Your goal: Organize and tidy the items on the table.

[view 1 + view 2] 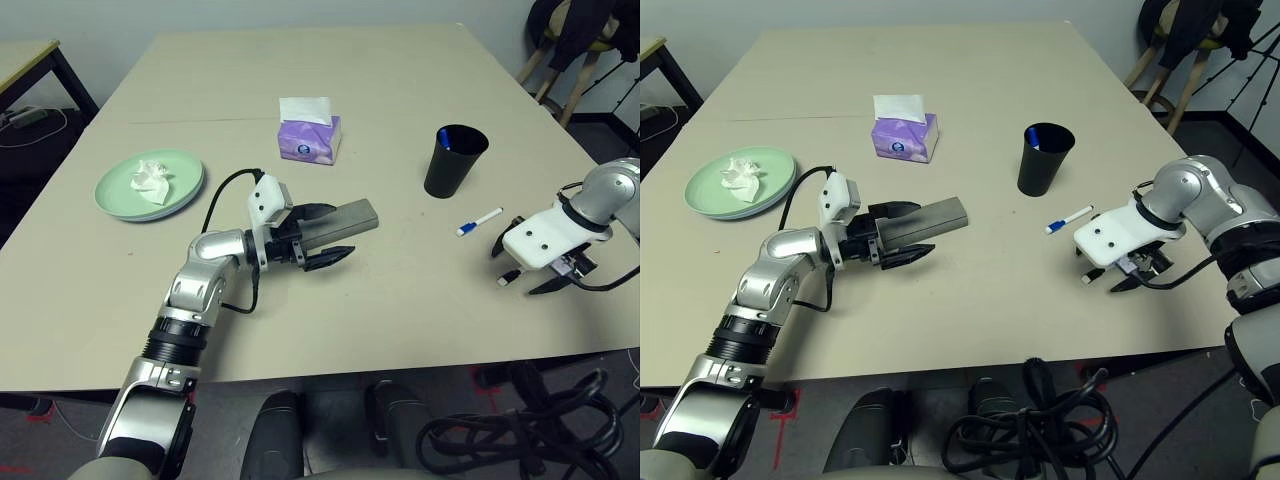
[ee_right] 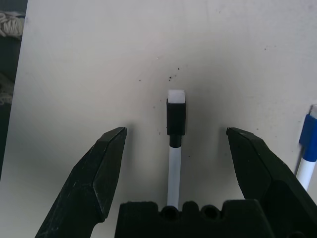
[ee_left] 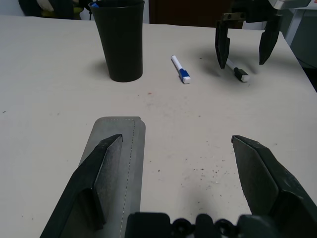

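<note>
The right gripper (image 2: 173, 166) points down at the table (image 1: 400, 300), fingers spread wide, with a black-capped pen (image 2: 175, 139) lying flat between them, along the gap, its capped end reaching just past the fingertips. A blue-capped pen (image 1: 479, 222) lies just outside one finger, toward the black cup (image 1: 453, 160). The risk here, I'd say: closing on a thin pen flat on the tabletop, the tips could scrape the surface, or roll the pen out and miss it. A wide finger could also nudge the blue-capped one away.

Over on the other side, the left gripper (image 3: 178, 168) lies level, fingers also apart, holding nothing. The grey glasses case (image 3: 116, 163) lies on the table beneath one finger, well apart from the other. If that arm comes straight down, I'd expect the finger to press on the case. A pen is already standing in the cup.
</note>
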`<state>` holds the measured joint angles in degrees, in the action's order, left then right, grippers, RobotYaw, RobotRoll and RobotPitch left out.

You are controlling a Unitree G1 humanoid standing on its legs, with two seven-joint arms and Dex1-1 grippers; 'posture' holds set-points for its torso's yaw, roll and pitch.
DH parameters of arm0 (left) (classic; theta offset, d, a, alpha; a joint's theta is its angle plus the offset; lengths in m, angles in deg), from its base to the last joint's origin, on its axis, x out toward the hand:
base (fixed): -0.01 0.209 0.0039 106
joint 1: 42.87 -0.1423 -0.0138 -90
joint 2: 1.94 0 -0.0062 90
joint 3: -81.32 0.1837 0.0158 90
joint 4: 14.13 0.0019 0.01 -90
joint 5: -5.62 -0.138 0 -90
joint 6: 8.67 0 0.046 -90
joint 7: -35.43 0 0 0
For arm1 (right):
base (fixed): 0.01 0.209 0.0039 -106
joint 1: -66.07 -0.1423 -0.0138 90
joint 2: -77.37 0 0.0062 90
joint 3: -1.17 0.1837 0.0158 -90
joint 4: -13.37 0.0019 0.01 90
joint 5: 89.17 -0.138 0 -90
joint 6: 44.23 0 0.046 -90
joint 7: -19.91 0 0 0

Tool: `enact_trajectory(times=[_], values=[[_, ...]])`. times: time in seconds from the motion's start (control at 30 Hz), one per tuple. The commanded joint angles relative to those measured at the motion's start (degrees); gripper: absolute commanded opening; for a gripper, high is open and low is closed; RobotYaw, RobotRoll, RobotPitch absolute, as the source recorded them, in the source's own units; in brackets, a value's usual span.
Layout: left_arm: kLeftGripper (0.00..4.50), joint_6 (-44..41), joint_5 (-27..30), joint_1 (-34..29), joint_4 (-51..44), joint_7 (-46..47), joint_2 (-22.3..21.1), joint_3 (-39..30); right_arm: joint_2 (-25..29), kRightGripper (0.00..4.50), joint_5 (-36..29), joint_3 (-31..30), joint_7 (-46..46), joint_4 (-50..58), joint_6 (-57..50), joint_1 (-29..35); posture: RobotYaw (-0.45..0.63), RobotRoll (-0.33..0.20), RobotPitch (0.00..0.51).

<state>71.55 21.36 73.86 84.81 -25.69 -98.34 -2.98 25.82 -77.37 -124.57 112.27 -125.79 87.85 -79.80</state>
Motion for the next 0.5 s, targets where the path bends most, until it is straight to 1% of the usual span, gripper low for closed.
enact_trajectory(times=[0.03, 0.23, 0.5], values=[[4.45, -0.3, 0.3, -0.8, -2.2, 0.5, -0.2, 0.6, -0.4, 4.50, 0.9, -0.9, 0.1, -0.4, 1.5, -0.1, 0.10, 0.000, 0.145], [4.45, -0.3, 0.9, -1.3, -3.3, 0.4, -0.4, 0.4, -1.6, 4.50, 3.4, 1.2, -1.2, -1.0, 3.1, 1.5, 0.10, 0.000, 0.143], [4.45, 2.2, 0.8, -1.2, -3.1, -1.3, -1.4, 0.7, -2.4, 4.50, 5.5, 1.8, -3.1, -1.6, 3.5, 2.9, 0.10, 0.000, 0.143]])
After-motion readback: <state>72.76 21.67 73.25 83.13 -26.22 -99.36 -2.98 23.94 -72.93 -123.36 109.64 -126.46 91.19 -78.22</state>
